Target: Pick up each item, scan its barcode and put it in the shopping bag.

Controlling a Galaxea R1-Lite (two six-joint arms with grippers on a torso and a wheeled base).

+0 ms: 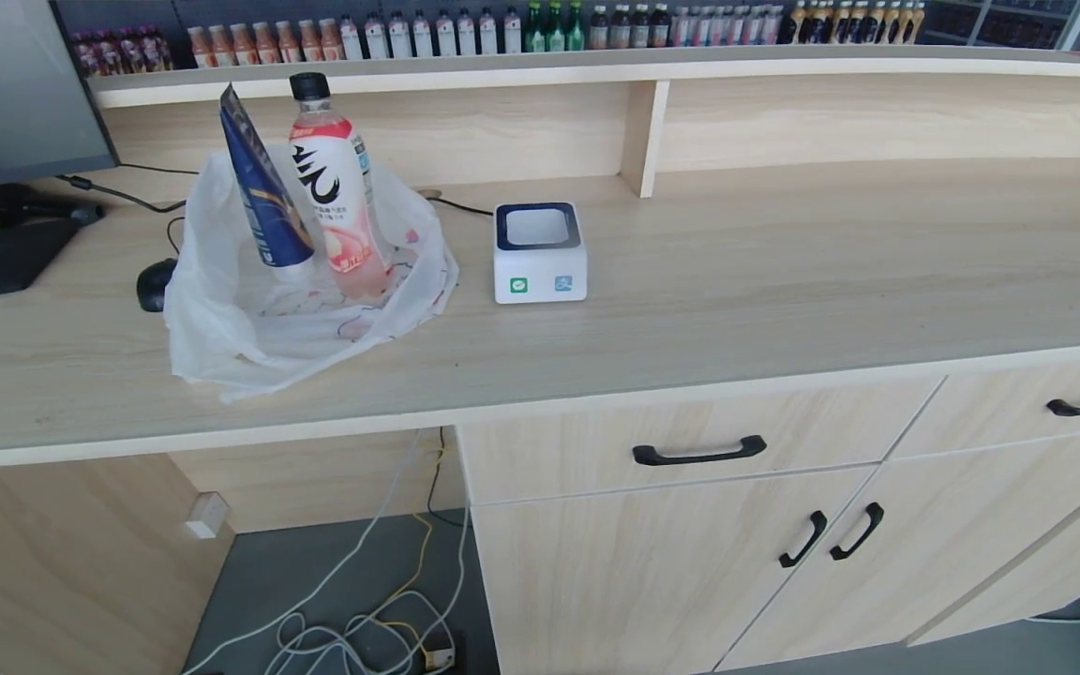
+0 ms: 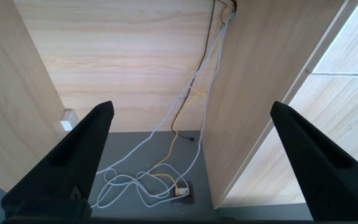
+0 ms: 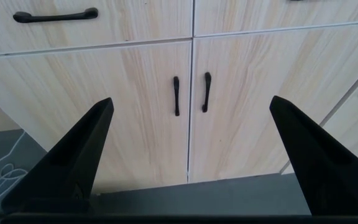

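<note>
Head view: we see the bottle (image 1: 334,197) and blue pouch (image 1: 263,202) upright inside the shopping bag (image 1: 212,347), propped by its slack walls, the scanner (image 1: 540,253) just beside it on the counter (image 1: 784,272). Left wrist view: the left gripper (image 2: 190,104) hangs spread and empty, floor cables (image 2: 148,180) beyond its tips. Right wrist view: the right gripper (image 3: 191,99), likewise spread and empty, faces the cabinet doors (image 3: 142,124); we judge both parked below the bag, clear of it.
</note>
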